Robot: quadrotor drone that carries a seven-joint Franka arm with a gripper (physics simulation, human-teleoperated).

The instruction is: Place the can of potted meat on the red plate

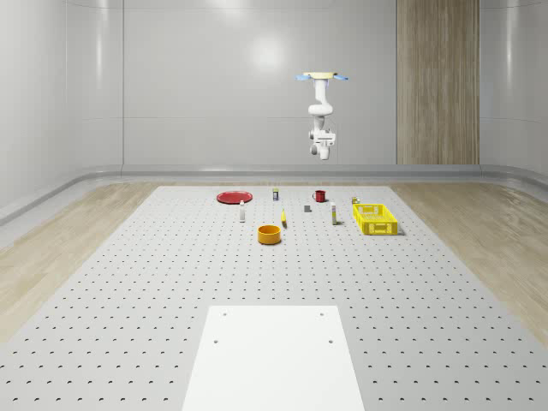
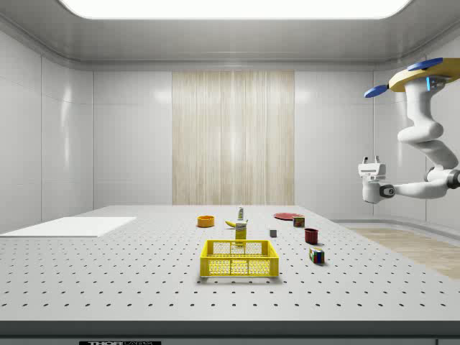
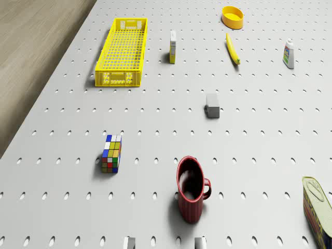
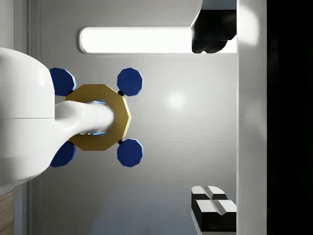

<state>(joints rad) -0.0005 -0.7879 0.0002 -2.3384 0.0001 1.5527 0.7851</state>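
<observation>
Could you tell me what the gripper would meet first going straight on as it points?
Probably the ceiling: the gripper points upward, its line passing beside the drone, though depth is unclear.

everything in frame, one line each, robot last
round red plate: 1, red, far row, whole-scene view's left
can of potted meat: 1, blue-yellow label, between plate and mug
ribbed red mug: 1, red, far row, below the drone
colour-tiled puzzle cube: 1, multicolour, beyond the basket
yellow mesh basket: 1, yellow, whole-scene view's right
small grey block: 1, grey, middle
upright white-yellow box: 1, beside the basket
yellow banana: 1, beside the bowl
orange round bowl: 1, nearest row
small white bottle: 1, near the plate
white flat panel: 1, near end
drone: hovers over the table's far end
gripper: white, high, pointing up
</observation>
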